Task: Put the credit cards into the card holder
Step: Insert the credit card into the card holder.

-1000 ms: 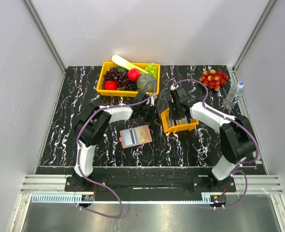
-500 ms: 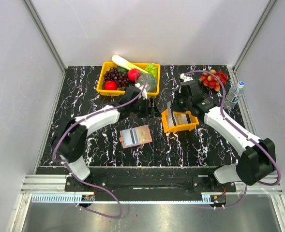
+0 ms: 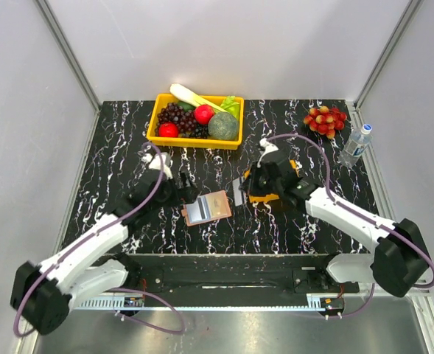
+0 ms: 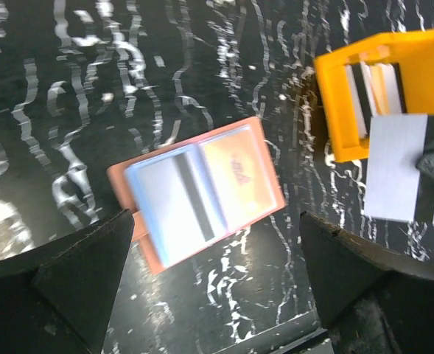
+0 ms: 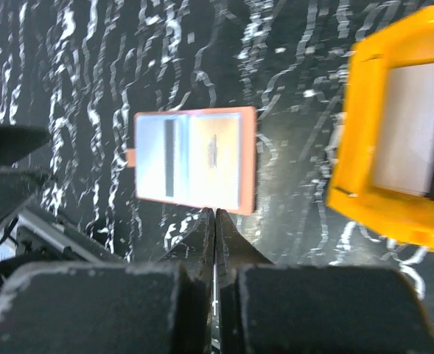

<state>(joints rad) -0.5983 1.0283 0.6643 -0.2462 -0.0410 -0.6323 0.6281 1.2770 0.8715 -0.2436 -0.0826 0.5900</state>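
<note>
**Right gripper, one card in hand, bound for the holder**

Right gripper [image 3: 240, 188]: closed on the held card [image 4: 402, 166], a white card with a dark stripe; in its own wrist view the card shows only as a thin edge between the fingers [image 5: 202, 243].

Left gripper [image 3: 186, 190]: jaws spread wide, holding nothing, poised at the far side of the card holder [image 3: 208, 208].

Card holder: lies open and flat on the table; a grey striped card appears to sit in one half already; the other half shows orange-tan.

Credit cards [image 5: 415, 125]: several stand in the orange tray [image 4: 334, 81], just beside the holder.

Position: the held card hangs between tray and holder, close to the holder's nearer edge, apart from it; how high above the table you cannot tell.

Handling advice, as a judgement: you should level the card nearly flat and square its leading edge with the slot mouth before you advance; you should slide it in shallow, not press down; bring the left fingers down to pin the holder, since it looks light and likely to skid; release only once the card is well seated.
</note>
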